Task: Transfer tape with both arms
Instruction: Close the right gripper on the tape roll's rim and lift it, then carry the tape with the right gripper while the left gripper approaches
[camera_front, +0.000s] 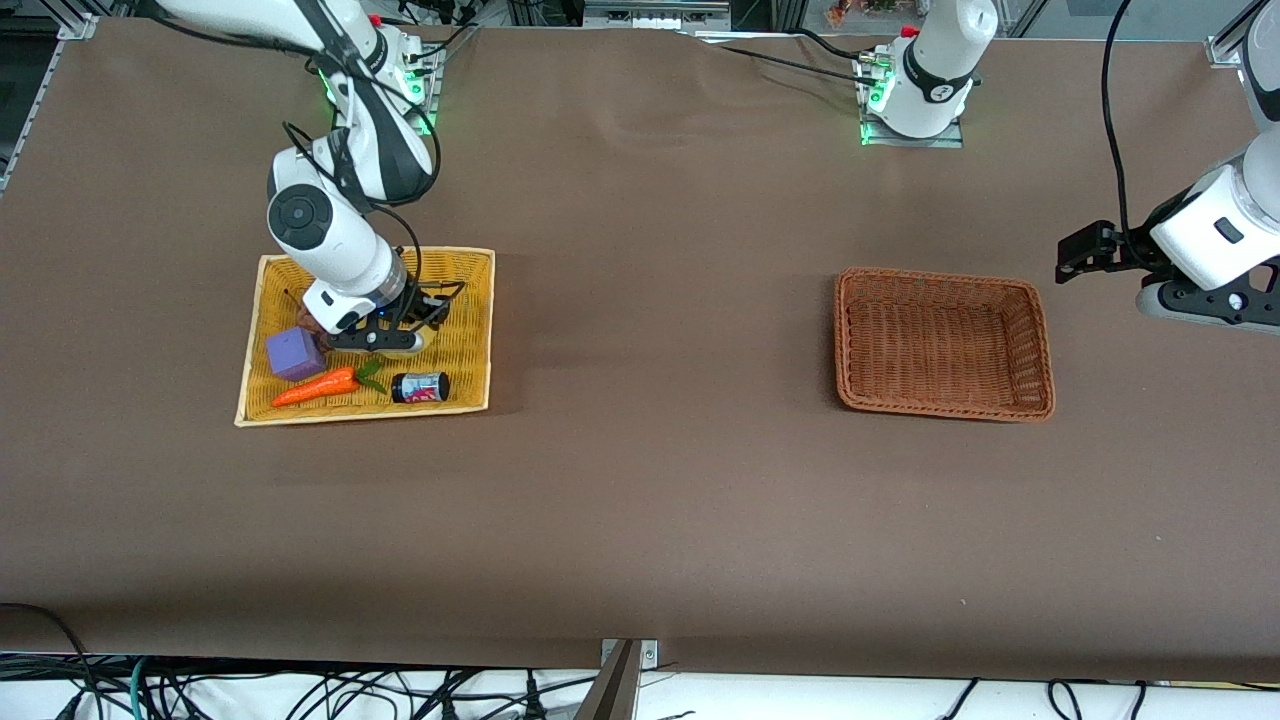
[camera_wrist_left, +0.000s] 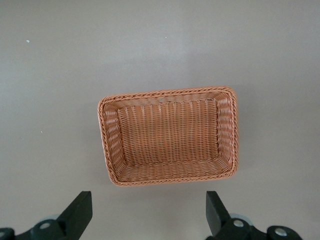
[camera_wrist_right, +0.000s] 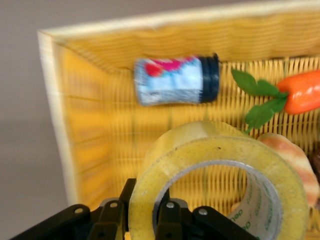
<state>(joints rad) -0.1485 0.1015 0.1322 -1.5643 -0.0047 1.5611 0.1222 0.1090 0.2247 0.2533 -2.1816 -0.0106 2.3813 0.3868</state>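
Note:
The tape (camera_wrist_right: 220, 165), a pale-yellow translucent roll, is being lifted over the yellow basket (camera_front: 470, 300). My right gripper (camera_wrist_right: 145, 200) is shut on its wall, with one finger outside the ring and one inside the hole. In the front view the right gripper (camera_front: 385, 337) is above that basket and hides most of the tape. My left gripper (camera_front: 1085, 250) is open and empty, waiting over the table at the left arm's end beside the brown wicker basket (camera_front: 1040, 330). Its fingers (camera_wrist_left: 80, 212) stand wide apart in the left wrist view.
The yellow basket holds a purple cube (camera_front: 295, 352), a toy carrot (camera_front: 315, 388), a small dark-capped jar (camera_front: 420, 387) and a striped croissant toy (camera_wrist_right: 295, 160). The brown basket (camera_wrist_left: 107, 150) has nothing in it.

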